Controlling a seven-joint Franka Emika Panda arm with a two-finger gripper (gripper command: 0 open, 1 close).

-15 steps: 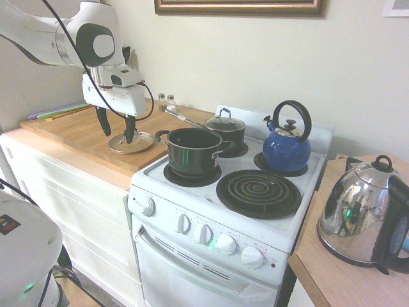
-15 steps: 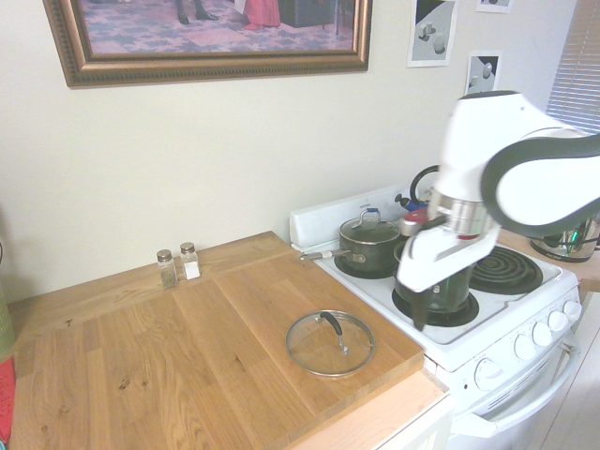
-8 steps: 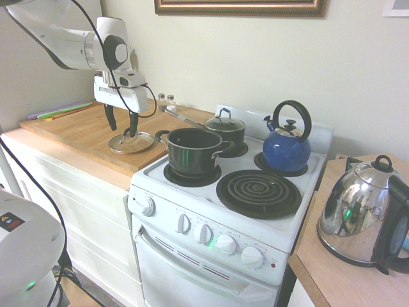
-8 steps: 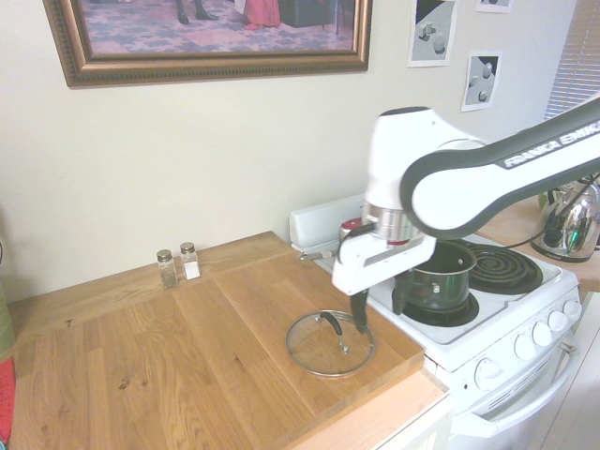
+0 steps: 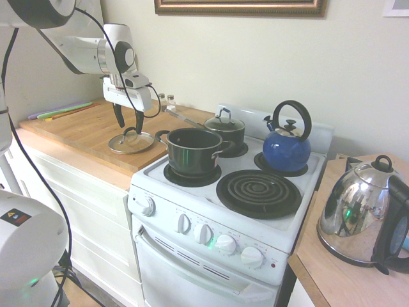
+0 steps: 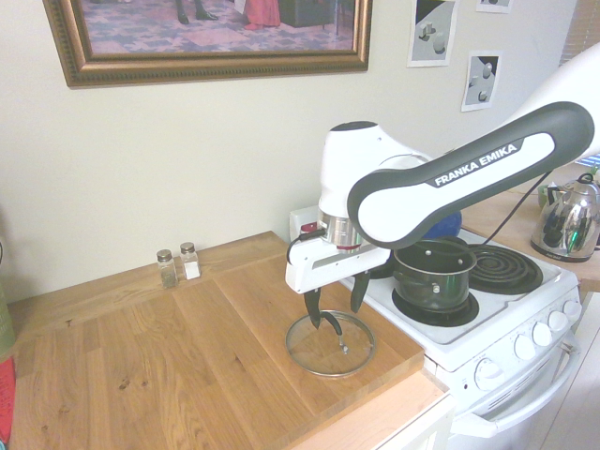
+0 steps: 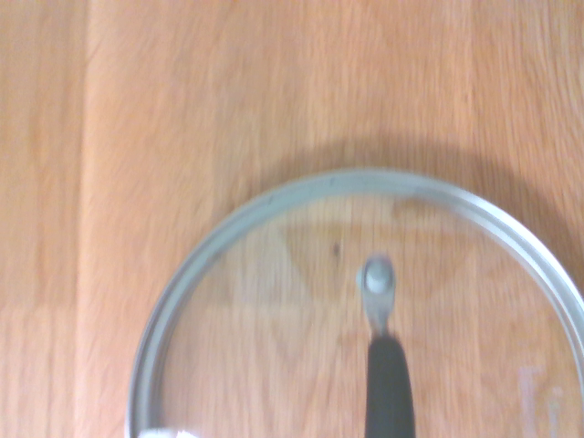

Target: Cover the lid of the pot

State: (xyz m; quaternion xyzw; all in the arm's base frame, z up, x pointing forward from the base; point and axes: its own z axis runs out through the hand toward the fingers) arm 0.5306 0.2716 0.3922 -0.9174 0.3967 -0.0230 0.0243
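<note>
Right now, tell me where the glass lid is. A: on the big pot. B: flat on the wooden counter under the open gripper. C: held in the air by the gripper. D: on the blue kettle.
B: the lid lies flat on the wooden counter, the open gripper hangs just above its handle, and the pot stands uncovered on the stove.

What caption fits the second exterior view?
Open gripper poised above the glass lid on the wooden counter, pot uncovered.
</note>
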